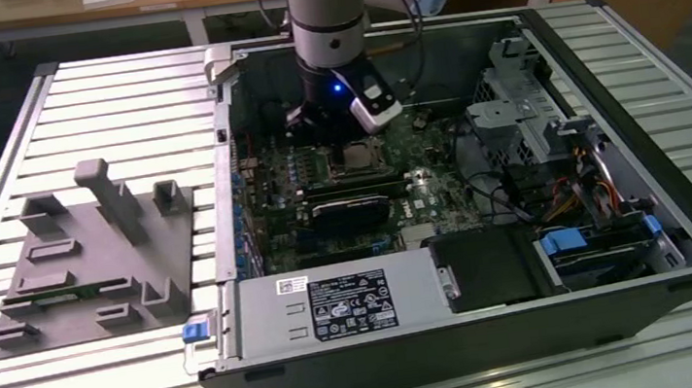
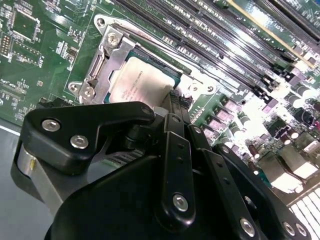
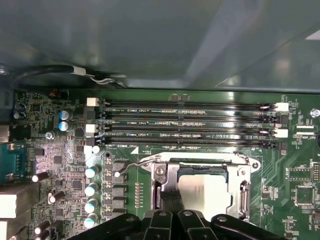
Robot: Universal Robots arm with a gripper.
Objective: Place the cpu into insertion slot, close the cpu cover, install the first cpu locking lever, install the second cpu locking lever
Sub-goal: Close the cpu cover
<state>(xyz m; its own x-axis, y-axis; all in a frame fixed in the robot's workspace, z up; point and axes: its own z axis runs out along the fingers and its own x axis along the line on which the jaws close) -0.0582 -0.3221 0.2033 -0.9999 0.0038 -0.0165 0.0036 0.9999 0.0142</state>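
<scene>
— Inside the computer case [image 1: 468, 346], where are you working?

— Low over the motherboard [image 1: 283, 232], at the insertion slot [image 1: 353, 159]. It sits in the far half of the board, toward the exterior view's left. My gripper [image 3: 170, 200] hangs at the slot's edge, on the side toward the capacitors. Its tips are pressed together, and I can see nothing between them.

— And the cpu?

— Seated in the slot. In the first wrist view the cpu [image 3: 205, 192] lies flat, a pale silvery-beige square with faint print on its face. The cpu cover [image 3: 244, 192] looks to be down around it. It is a bright metal frame, and its cut-out centre leaves the chip's face bare.

— Which step is this, then?

— Closing the cover or working the first lever, I judge; I cannot say which. A thin wire locking lever [image 3: 131, 165] stands out beside the slot, on the side toward the capacitors [image 3: 91, 190].

— How do you do it well?

— I would bear only on the metal frame or the wire, never on the chip's face. I would push squarely so the frame does not skew, and keep clear of the memory slots just beyond the socket.
</scene>
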